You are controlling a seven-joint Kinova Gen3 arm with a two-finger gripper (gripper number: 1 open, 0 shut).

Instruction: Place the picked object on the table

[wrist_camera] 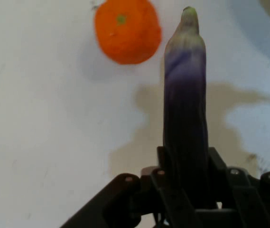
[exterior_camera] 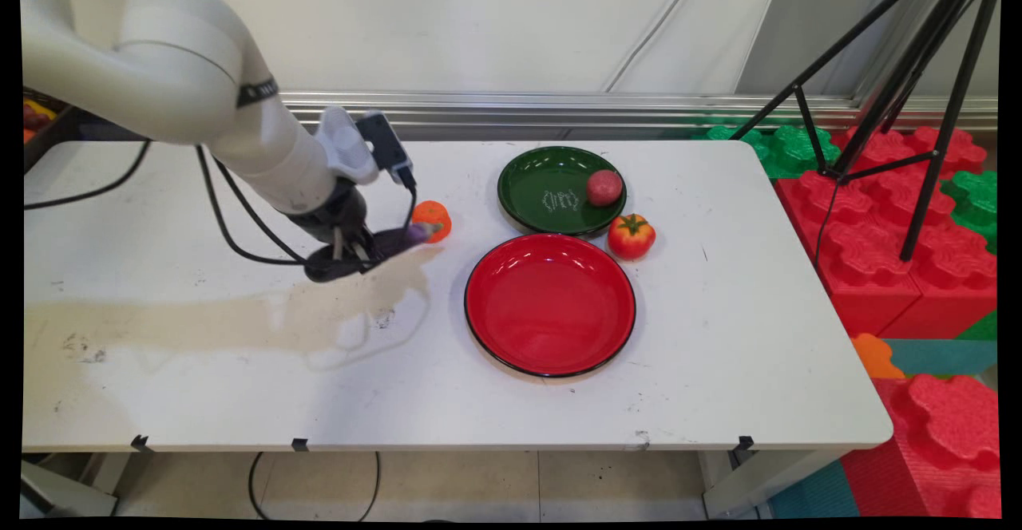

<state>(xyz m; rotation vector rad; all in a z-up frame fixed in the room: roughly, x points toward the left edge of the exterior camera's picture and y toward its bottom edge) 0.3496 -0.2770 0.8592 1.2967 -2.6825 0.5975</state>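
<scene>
**Eggplant clamped, held above table**

The eggplant (wrist_camera: pixel 184 95) is clamped lengthwise in the gripper (exterior_camera: pixel 375 247), tip out, near the orange (exterior_camera: pixel 432 219). Grip sits near the middle, so slip or swing is less likely; the orange could be knocked. The green plate (exterior_camera: pixel 536 175) holds a reddish fruit (exterior_camera: pixel 604 187). The red plate (exterior_camera: pixel 550 304) is bare. A tomato (exterior_camera: pixel 631 235) sits between both rims.

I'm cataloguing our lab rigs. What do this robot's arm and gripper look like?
A smooth white arm of rounded links with a dark lettered band, black cables hanging beneath it, and a white wrist housing carrying a black camera box. The gripper is black, with jointed linkage bars.
</scene>
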